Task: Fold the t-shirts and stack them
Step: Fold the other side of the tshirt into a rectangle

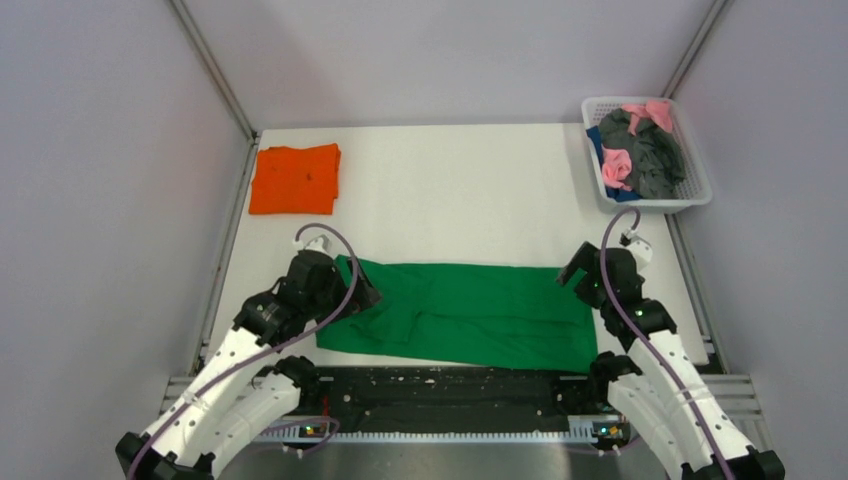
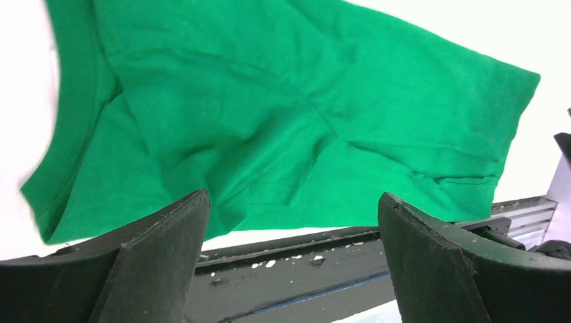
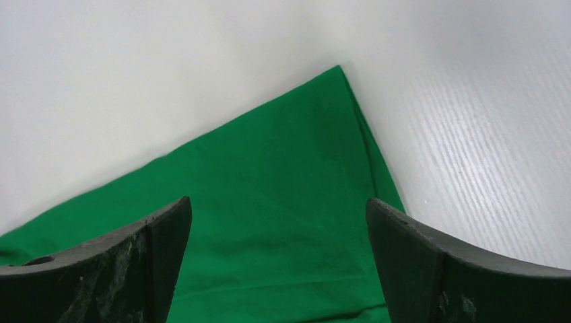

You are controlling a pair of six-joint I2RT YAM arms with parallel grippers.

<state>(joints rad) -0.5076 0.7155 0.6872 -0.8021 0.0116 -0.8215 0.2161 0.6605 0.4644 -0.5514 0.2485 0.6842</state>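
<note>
left hand (image 2: 291,197) over creased green t-shirt (image 2: 303,101)

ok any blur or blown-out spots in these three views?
Top external: even, sharp, soft shadows only. Left wrist: green t-shirt smeared along its left edge, table blown white. Right wrist: shirt corner slightly soft, table grain visible at right, fingers dark.

The green shirt (image 1: 470,310) is soft, matt knit cloth, creased, with stitched hems. The orange shirt (image 1: 295,178) is matt cloth too and lies smoother. The counter (image 3: 485,155) is matt white with a fine ribbed grain. The left fingers (image 2: 158,262) and right fingers (image 3: 417,262) are dark and dull, scuffed with pale flecks; whether plastic or rubber is unclear. The basket (image 1: 655,205) is white plastic lattice. The rail (image 1: 450,395) is black, speckled with white chips.
</note>
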